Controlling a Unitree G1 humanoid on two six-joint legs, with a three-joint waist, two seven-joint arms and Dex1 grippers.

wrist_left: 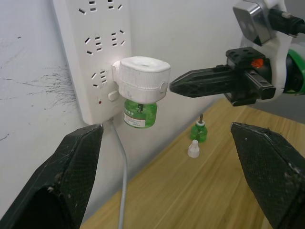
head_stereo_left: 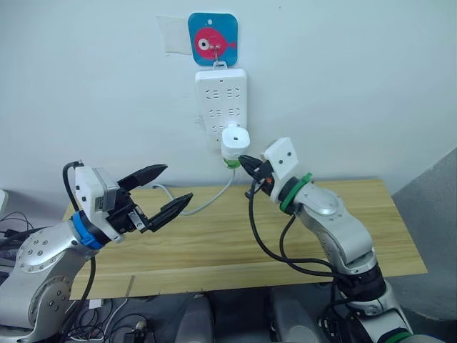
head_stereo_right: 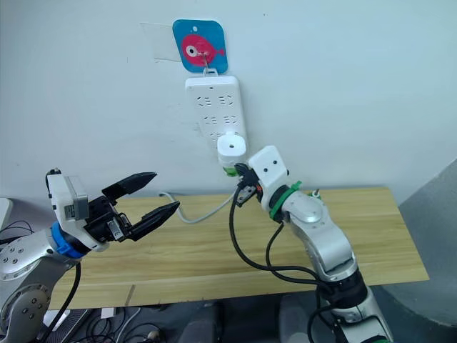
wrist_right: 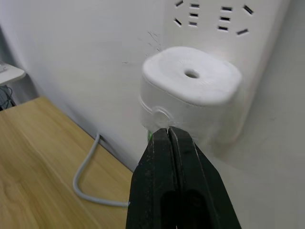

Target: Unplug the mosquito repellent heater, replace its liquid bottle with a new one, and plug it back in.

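Currently logged, all places given rel. to the power strip:

Heater: the mosquito repellent heater is seen plugged into the strip's lowest sockets, on the wall above the table. Judged light, rigid plastic w/ smooth, slippery rounded sides; best taken across two opposite flat sides and pulled straight out from the strip.

Fitted bottle: a green bottle is screwed in under the heater, below the strip. Judged small, light, prob. brittle at the neck; to be gripped round the body.

Loose bottle: a capless green bottle w/ a white cap beside it, on the table below-right of the strip.

Right gripper: fingers pressed together, nothing held, tip just beside the heater.

Left gripper: fingers spread wide, empty, well left of and below the strip.
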